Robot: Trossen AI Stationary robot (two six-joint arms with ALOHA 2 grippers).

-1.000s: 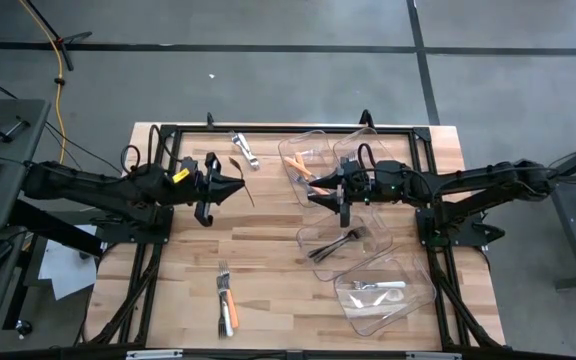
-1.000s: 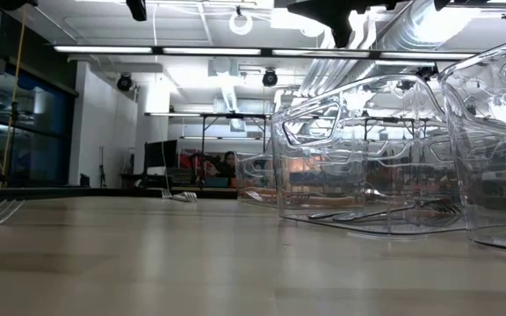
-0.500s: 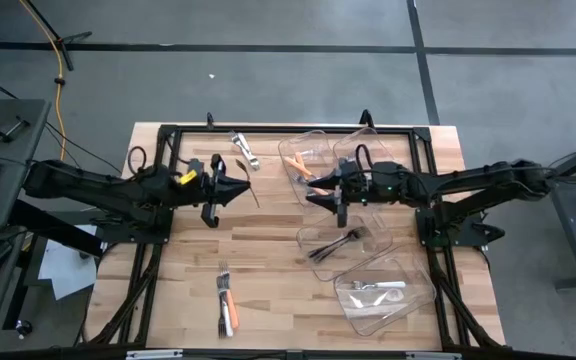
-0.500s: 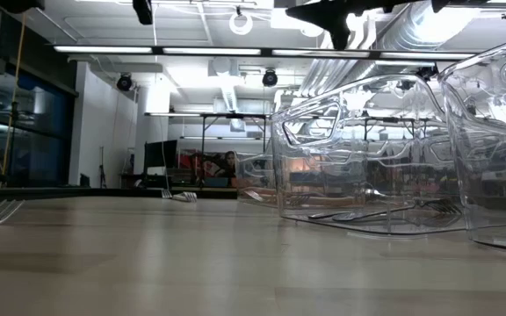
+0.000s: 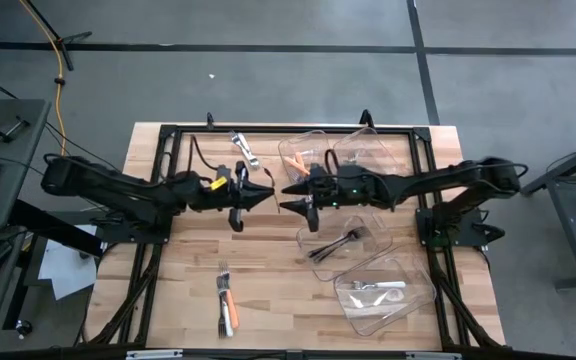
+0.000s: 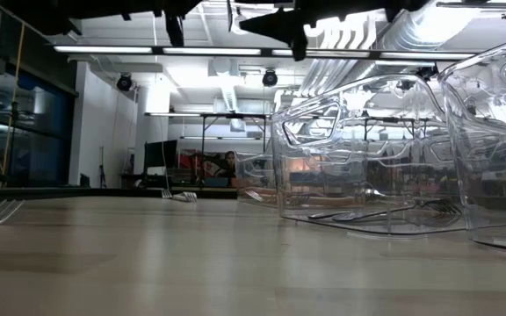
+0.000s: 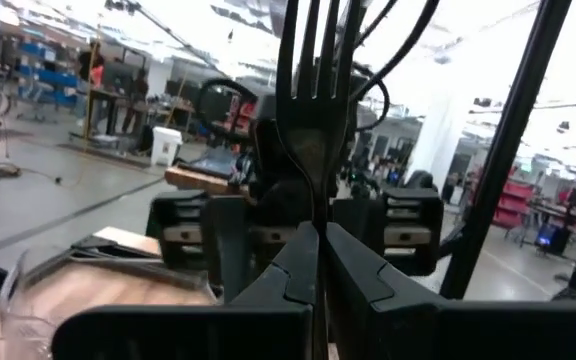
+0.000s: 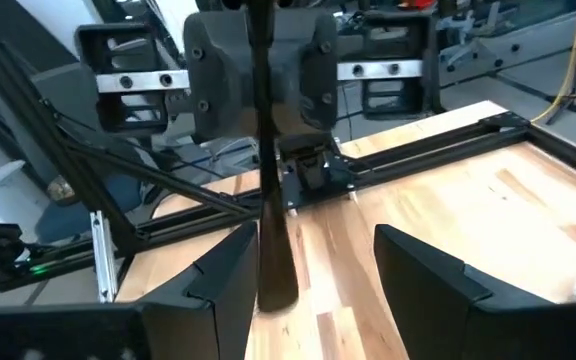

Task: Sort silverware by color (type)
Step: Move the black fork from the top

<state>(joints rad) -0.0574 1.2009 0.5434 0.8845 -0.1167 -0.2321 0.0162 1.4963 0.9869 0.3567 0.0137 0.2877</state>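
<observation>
Two pincers meet nose to nose above the middle of the desk (image 5: 168, 290). We see the left pincer (image 5: 264, 195) clenched on a dark fork (image 7: 313, 110), its tines pointing up, while the right pincer (image 5: 286, 190) stands released, its fingers (image 8: 423, 270) spread either side of the fork's handle end without closing on it. Near the desk's right side sit clear bins (image 5: 346, 245): one holds dark pieces, another (image 5: 383, 292) white-handled ones, a far one (image 5: 303, 155) orange-handled ones. Loose silverware (image 5: 226, 303) lies near the front edge, including an orange-handled piece, and two more utensils lie near the far edge.
</observation>
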